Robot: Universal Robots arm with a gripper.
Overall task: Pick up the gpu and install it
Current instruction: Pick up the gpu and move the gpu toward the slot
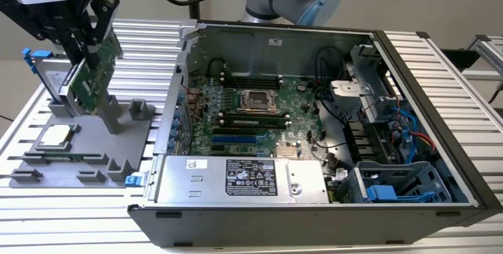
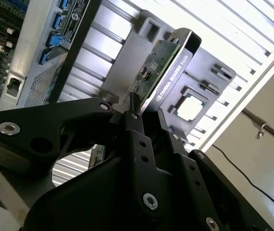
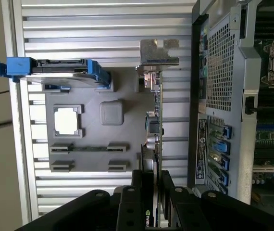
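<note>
Now grasps gpu (image 1: 88,80) in clenched pincer (image 1: 85,50), long axis running down away from pincer to grey holder tray (image 1: 88,145) on bench (image 1: 149,48), open computer case (image 1: 260,48) just beside toward exterior view's right.

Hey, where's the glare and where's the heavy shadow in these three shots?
Second wrist view: the slatted table washes out white behind the gpu, while the gripper shut on it is nearly black. First wrist view: the CPU chip glares white on the grey holder. Exterior view: even light, the computer case darker inside.
</note>
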